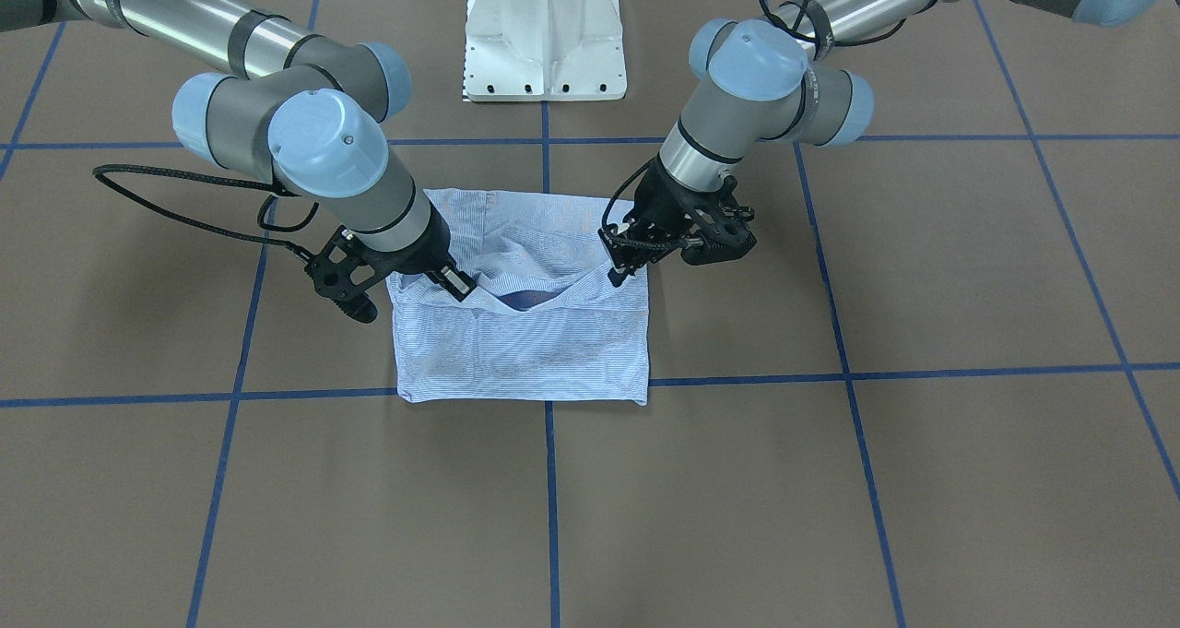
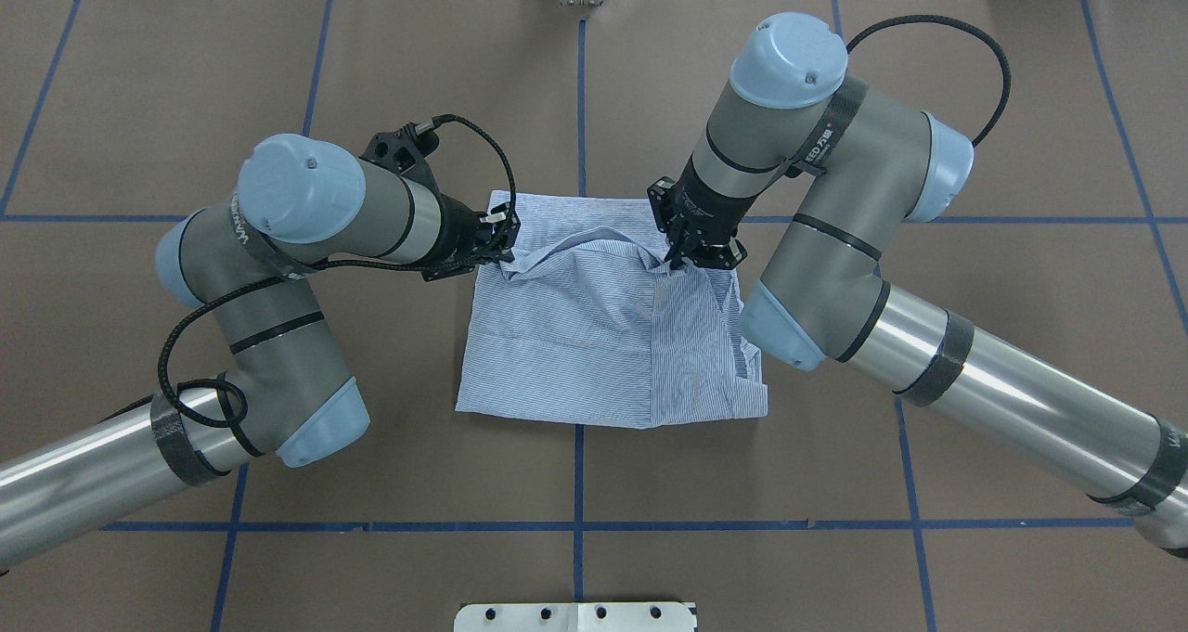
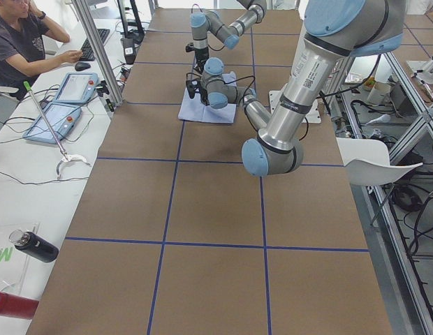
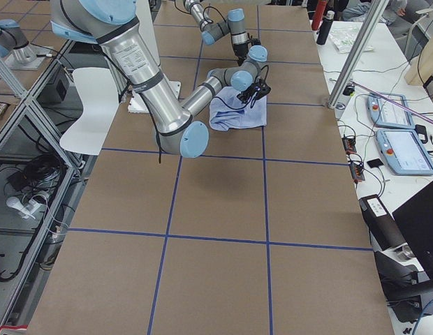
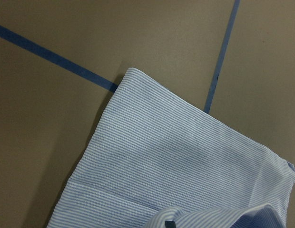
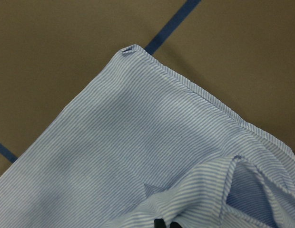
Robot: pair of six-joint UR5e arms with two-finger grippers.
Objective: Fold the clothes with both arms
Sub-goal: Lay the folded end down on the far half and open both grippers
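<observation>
Big brown tabletop (image 2: pixel 928 103) under me, crossed with blue tape lines (image 2: pixel 575 525). The striped shirt (image 2: pixel 594 354) sits dead centre, already down to a compact rectangle. Most of it lies flat, and the edge away from me looks square to the tape.

Seen from overhead, my left claw (image 2: pixel 499 242) is at the shirt's ten o'clock corner, pinched narrow on a lifted layer of cloth. My right claw (image 2: pixel 680 259) is at about one o'clock, pinched narrow on the same layer. Both wrist cameras show striped cloth bunched right at my fingertips, so I judge both grips good.

Between the claws the raised edge (image 1: pixel 530 301) sags into a shallow V. That's the thing to fix, I reckon.

- Spread the claws slightly, toward nine and three, until the edge draws straight.
- Stop before the thin cloth slips out.
- Carry both at the same height and pace, so neither corner leads.
- Lay the edge down parallel to the tape, corners over corners, and only then let go.
</observation>
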